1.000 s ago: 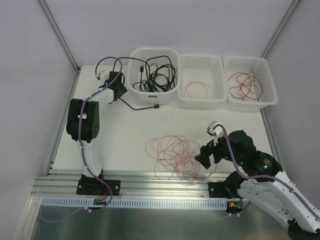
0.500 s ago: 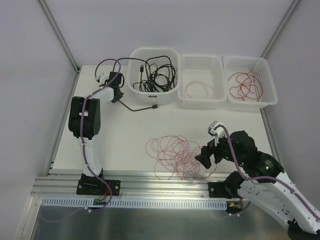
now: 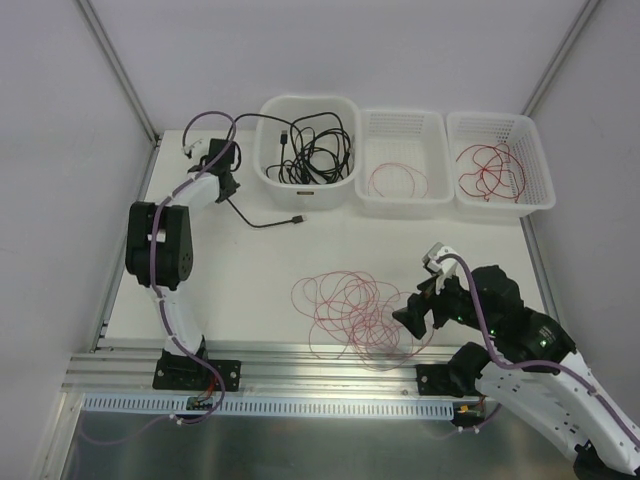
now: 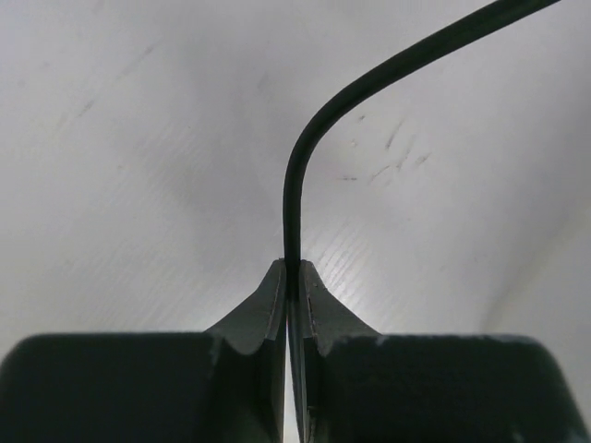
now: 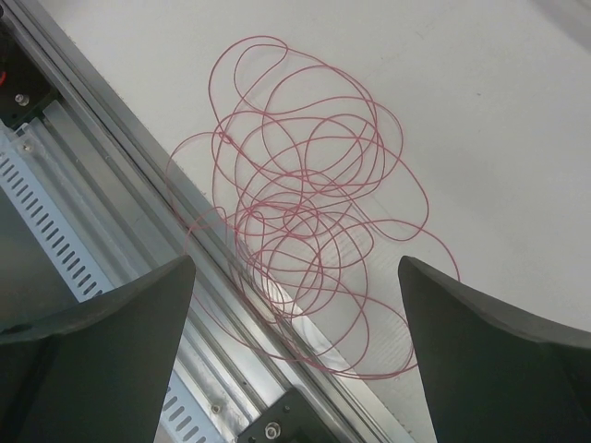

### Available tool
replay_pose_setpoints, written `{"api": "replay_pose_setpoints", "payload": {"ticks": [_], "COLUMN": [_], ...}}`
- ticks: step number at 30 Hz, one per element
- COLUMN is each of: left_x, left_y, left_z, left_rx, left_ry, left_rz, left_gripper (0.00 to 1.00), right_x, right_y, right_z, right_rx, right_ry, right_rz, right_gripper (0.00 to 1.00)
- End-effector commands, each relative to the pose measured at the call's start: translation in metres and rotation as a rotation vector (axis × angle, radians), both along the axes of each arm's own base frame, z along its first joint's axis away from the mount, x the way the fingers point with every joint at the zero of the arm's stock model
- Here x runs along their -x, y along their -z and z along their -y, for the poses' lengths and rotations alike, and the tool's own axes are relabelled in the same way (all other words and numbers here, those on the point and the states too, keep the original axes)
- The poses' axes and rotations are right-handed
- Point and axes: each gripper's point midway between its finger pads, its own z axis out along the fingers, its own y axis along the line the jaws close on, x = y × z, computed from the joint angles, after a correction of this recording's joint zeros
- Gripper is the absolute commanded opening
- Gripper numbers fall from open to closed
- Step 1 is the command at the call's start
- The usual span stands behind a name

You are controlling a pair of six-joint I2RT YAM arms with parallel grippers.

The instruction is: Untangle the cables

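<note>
Left hand (image 4: 294, 277): fingers closed on a thin black cable (image 4: 292, 185), which rises from between the tips and bends right. Seen from above, this cable trails across the white worktop (image 3: 230, 285) to its small plug end (image 3: 297, 218), near the front of the white plastic tub (image 3: 320, 198) (heap of black cables (image 3: 310, 150) inside).

Right hand (image 5: 295, 286): fingers spread wide, holding nothing, poised over the tangle of thin red wire loops (image 5: 305, 212) by the worktop's near edge.
</note>
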Motion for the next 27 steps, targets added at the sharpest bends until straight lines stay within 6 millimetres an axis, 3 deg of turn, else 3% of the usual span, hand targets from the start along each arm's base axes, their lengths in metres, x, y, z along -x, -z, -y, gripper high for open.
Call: {"api": "replay_pose_setpoints", "payload": {"ticks": [1, 4, 5, 6, 9, 13, 14, 16, 17, 20, 23, 27], "left_x": [-0.003, -0.007, -0.009, -0.009, -0.011, -0.012, -0.012, -0.013, -0.01, -0.008, -0.013, -0.013], "left_y": [-0.091, -0.148, -0.177, -0.19, -0.242, -0.296, -0.318, -0.34, -0.369, -0.417, -0.442, -0.462], "left_z": [-0.018, -0.018, -0.018, -0.016, 0.001, 0.029, 0.041, 0.05, 0.054, 0.061, 0.073, 0.092], "left_rx": [-0.123, -0.194, -0.236, -0.26, -0.33, -0.357, -0.355, -0.357, -0.378, -0.428, -0.401, -0.374], "left_ry": [0.019, 0.046, 0.068, 0.078, 0.131, 0.189, 0.21, 0.227, 0.227, 0.22, 0.242, 0.288], "left_rz": [0.154, 0.253, 0.295, 0.314, 0.394, 0.499, 0.546, 0.593, 0.645, 0.726, 0.796, 0.855], "left_gripper": [0.0, 0.0, 0.0, 0.0, 0.0, 0.0, 0.0, 0.0, 0.0, 0.0, 0.0, 0.0], "right_x": [0.003, 0.005, 0.006, 0.006, 0.007, 0.007, 0.007, 0.007, 0.007, 0.006, 0.005, 0.005], "right_y": [-0.023, -0.026, -0.028, -0.03, -0.034, -0.036, -0.035, -0.035, -0.036, -0.035, -0.031, -0.03], "right_z": [-0.001, 0.0, 0.0, 0.0, 0.003, 0.005, 0.005, 0.005, 0.005, 0.006, 0.005, 0.004], "right_rx": [-0.061, -0.08, -0.087, -0.093, -0.108, -0.116, -0.115, -0.118, -0.122, -0.121, -0.116, -0.116], "right_ry": [-0.003, -0.003, -0.001, 0.0, 0.009, 0.026, 0.027, 0.028, 0.027, 0.034, 0.035, 0.032], "right_rz": [0.04, 0.045, 0.05, 0.052, 0.064, 0.073, 0.07, 0.069, 0.072, 0.073, 0.067, 0.06], "right_gripper": [0.97, 0.97, 0.97, 0.97, 0.97, 0.97, 0.97, 0.97, 0.97, 0.97, 0.97, 0.97]}}
